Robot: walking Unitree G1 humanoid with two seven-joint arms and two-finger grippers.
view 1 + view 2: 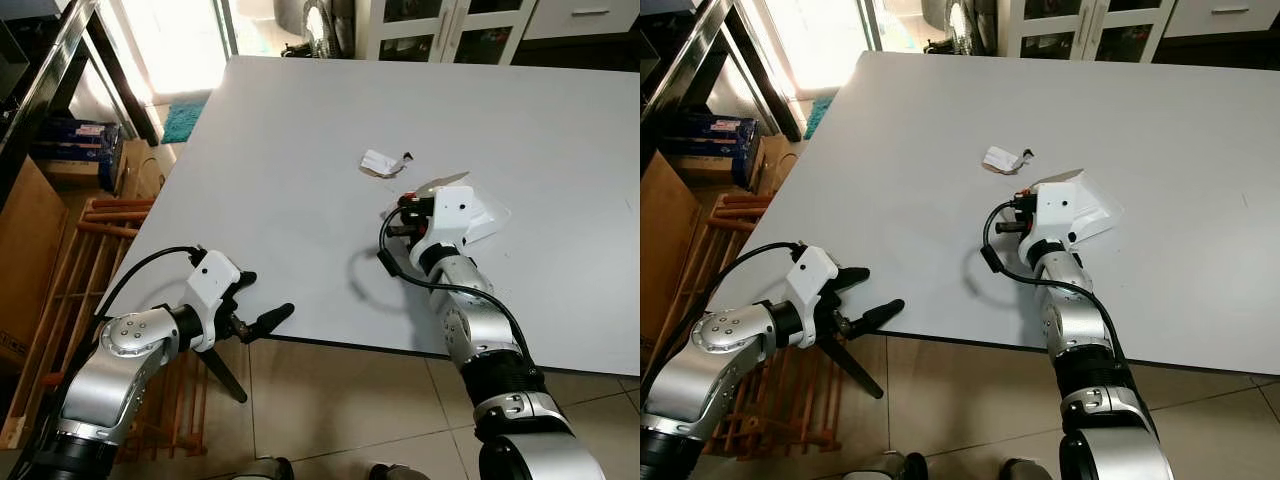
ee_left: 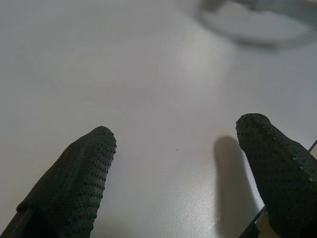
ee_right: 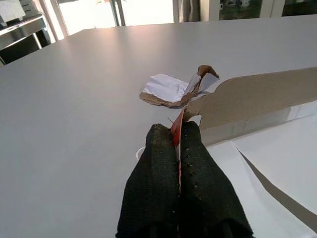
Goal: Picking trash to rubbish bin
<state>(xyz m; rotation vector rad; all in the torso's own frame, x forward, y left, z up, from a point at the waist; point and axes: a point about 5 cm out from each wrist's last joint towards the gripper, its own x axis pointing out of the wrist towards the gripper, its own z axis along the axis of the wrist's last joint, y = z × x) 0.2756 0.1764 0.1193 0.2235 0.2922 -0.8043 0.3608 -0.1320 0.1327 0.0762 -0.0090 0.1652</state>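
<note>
Two silver arms reach forward from the lower frame. Left end effector (image 1: 262, 322) sits at the near edge of the tabletop (image 1: 300, 180), toward the near left corner, with one black finger lying along the edge and the other farther in over the tabletop. Its fingers (image 2: 79, 178) are spread wide apart over bare grey surface and hold nothing.

Right end effector (image 3: 179, 148) is held just above the tabletop, in from the near edge and right of centre. Its two fingers are pressed together, clamping the thin red edge of a flattened white carton (image 3: 277, 163). The carton lies flat beside and under the wrist, with a brown cardboard flap (image 3: 257, 99) standing up along its far side.

Just beyond the carton, toward the far edge, lies a crumpled scrap (image 1: 383, 164) of white and brown paper, close to the flap; whether they touch cannot be determined.

Wooden rack (image 1: 95, 260) stands on the floor off the left edge, and white cabinets (image 1: 440, 30) stand past the far edge.
</note>
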